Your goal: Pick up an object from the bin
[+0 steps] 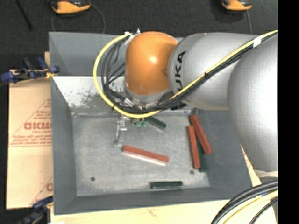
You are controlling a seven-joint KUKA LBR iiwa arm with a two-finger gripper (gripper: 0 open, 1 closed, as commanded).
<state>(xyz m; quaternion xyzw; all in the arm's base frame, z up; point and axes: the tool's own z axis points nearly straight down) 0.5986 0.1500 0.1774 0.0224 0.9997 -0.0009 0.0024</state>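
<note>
camera view has the tool [121,132] just beside the left end of the red bar [145,154], whose long axis runs left-right, slightly slanted; whether the tool is parted or closed i can't make out.

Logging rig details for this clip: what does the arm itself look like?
Rounded silver-grey arm with black KUKA lettering, a glossy orange dome cover at the wrist, and a yellow cable and black cables looping around it.

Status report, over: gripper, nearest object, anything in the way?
Gripper low near the bin back wall; grip unreadable. Nearest: small green piece to its right in view, red-brown bar just in front. Nothing lies between them.
</note>
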